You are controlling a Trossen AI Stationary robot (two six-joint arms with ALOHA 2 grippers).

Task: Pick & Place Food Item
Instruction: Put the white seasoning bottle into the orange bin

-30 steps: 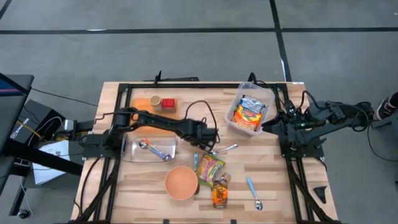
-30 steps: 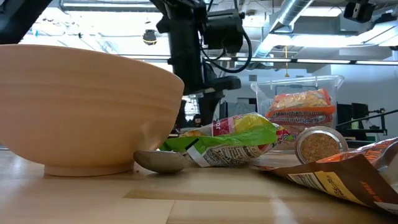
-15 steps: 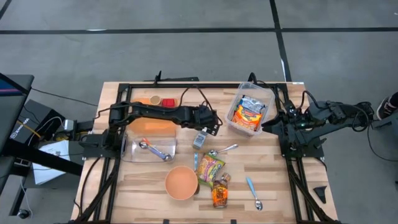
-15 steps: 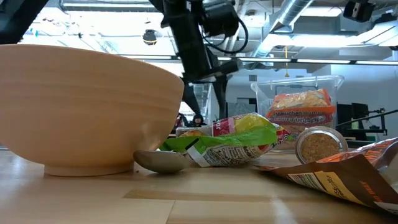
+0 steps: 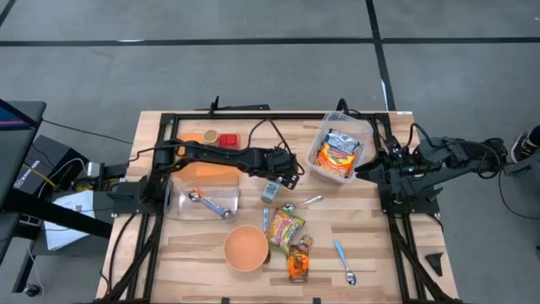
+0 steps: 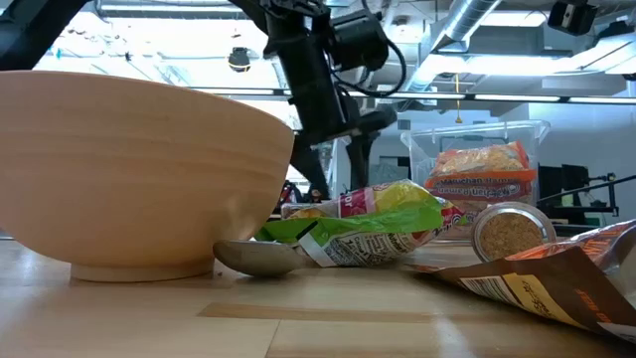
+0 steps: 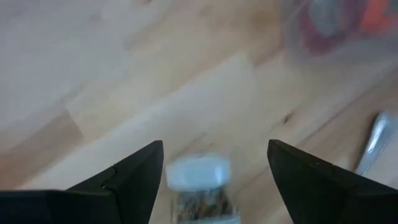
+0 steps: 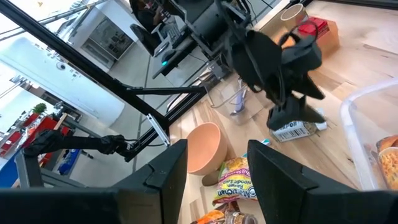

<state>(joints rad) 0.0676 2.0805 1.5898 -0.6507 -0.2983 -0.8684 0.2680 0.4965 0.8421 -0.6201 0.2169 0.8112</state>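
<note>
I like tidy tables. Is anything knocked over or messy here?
Yes. A small clear spice jar with a white lid lies tipped on its side on the wooden table, just under the left gripper, whose jaws are open.

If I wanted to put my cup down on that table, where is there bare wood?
Bare wood shows between the orange board and the clear tub, beside the wooden bowl on the arm-base side, and past the blue spoon. The middle, around the snack packets and small jar, is crowded.

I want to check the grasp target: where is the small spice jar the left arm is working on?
In the high view, the spice jar lies mid-table, just under the left gripper, between the clear tub and the green packet.
</note>
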